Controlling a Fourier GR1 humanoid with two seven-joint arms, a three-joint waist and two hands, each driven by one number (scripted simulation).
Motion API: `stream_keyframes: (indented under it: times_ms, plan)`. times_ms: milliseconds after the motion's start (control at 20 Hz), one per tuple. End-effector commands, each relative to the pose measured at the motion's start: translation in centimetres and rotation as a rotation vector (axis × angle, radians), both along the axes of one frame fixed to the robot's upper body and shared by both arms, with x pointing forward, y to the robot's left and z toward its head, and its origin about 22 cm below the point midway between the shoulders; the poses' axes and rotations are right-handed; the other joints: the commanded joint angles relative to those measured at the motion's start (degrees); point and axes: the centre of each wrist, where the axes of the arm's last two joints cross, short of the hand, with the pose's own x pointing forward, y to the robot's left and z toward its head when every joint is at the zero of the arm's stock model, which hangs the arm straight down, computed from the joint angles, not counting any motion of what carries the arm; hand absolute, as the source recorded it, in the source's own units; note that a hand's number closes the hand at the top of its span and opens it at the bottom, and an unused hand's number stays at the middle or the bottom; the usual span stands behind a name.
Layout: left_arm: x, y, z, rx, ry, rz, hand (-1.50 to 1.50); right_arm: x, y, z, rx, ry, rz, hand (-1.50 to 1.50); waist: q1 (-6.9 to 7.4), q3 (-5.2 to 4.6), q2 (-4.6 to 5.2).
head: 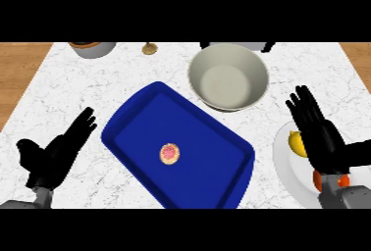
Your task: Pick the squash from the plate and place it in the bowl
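**Right hand above the plate, squash partly hidden**

The right hand (316, 128) extends with straight, spread fingers over the left part of the white plate (290, 169), holding nothing. Beneath it lies the yellow squash (296, 143), on the plate's upper left area; only its left end shows, so its long axis and pointing cannot be told. An orange-red item (319, 180) shows on the plate beside the wrist. Up and left stands the cream bowl (229, 76), apart from the plate. A blue tray (210, 162) lies diagonally at centre, carrying a small round pink item (170, 153). The left hand (56, 149) rests open at the table's (72, 83) left.
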Motion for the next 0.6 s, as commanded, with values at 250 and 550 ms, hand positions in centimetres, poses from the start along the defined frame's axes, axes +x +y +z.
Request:
stream_keyframes:
  times_ms: [250, 550]
  plan:
    - [1.2, -4.6, 1.8, -0.184, -0.148, -0.045, 0.00, -4.5, -11.5, 3.6, -0.557, -0.127, -0.109, 1.50, -5.42, -2.24, -0.07]
    - [1.4, -6.7, 0.5, -0.236, -0.105, -0.094, 0.00, -12.4, -11.6, -2.7, -0.630, -0.172, -0.387, -1.50, -3.33, -2.11, 0.39]
